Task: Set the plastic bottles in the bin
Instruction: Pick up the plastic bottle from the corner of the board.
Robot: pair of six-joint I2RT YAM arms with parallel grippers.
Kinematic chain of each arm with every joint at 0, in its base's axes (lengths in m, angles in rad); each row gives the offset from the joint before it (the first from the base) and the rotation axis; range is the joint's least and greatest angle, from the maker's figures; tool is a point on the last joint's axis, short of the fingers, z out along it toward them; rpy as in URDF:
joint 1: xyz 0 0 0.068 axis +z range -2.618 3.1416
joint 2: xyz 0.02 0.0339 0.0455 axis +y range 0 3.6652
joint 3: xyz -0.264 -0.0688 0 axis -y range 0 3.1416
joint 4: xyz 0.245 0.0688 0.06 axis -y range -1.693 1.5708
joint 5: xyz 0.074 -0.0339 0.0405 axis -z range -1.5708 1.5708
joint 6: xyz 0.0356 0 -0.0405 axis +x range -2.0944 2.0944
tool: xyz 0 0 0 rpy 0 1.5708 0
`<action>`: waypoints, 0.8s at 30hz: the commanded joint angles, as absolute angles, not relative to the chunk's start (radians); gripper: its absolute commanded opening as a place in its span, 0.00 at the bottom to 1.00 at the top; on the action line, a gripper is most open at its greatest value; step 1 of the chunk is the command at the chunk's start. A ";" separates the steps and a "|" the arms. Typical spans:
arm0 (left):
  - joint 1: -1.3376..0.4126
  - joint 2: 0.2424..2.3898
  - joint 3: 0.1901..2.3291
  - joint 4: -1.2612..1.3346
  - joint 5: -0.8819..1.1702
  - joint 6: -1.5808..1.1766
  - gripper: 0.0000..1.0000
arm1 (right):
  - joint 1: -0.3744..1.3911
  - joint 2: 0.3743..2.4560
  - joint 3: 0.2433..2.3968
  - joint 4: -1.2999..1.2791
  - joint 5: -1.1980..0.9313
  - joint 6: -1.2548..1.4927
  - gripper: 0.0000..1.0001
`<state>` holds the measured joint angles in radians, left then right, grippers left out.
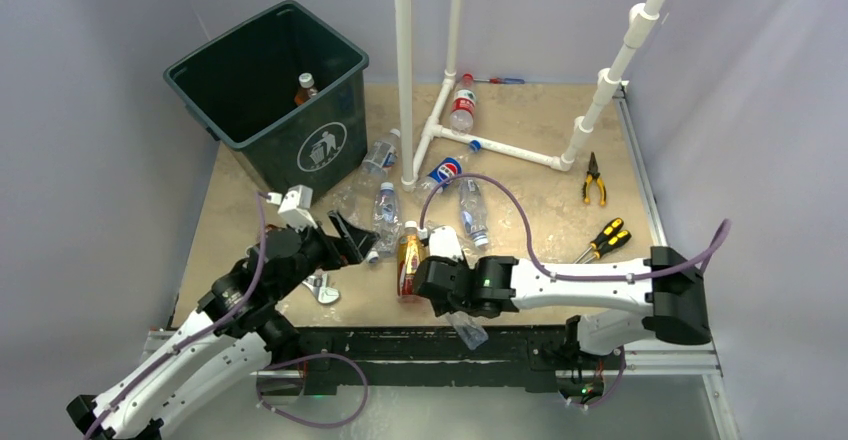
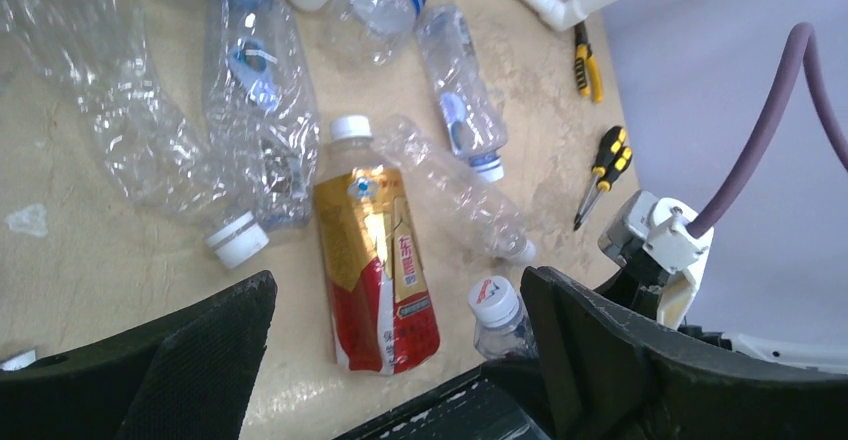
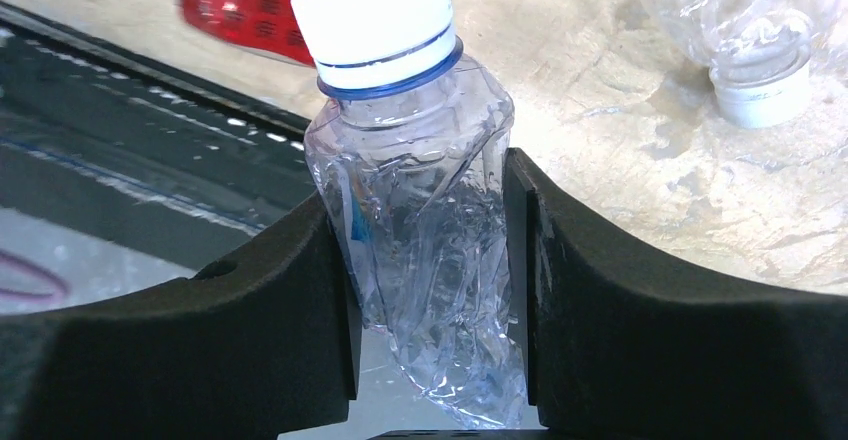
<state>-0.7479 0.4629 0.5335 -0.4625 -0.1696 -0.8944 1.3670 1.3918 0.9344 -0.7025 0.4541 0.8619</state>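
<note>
Clamping crushed bottle, Chinese-lettered amber bottle beside

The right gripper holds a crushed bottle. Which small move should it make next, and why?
Probably lift the right gripper a little first. It is shut on the crumpled clear bottle low at the near edge of the table, and the bin stands far left with tall walls, so height seems needed.

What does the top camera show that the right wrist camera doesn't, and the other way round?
Only the top view: the green bin with one bottle inside, and the pliers. Only the right wrist view: the right gripper squeezing a crumpled clear bottle by its body, seen close up. Both: that bottle, plus the red and gold bottle nearby.
</note>
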 commanded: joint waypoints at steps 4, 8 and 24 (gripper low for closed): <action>-0.752 0.503 0.671 -0.477 -0.243 -0.823 0.94 | 1.366 1.306 1.025 -0.746 0.508 0.816 0.27; -0.752 0.496 0.717 -0.490 -0.272 -0.802 0.94 | 1.365 1.260 1.037 -0.695 0.505 0.775 0.26; -0.752 0.379 0.715 -0.175 -0.011 -0.668 0.99 | 1.366 0.782 0.696 0.096 0.288 0.457 0.20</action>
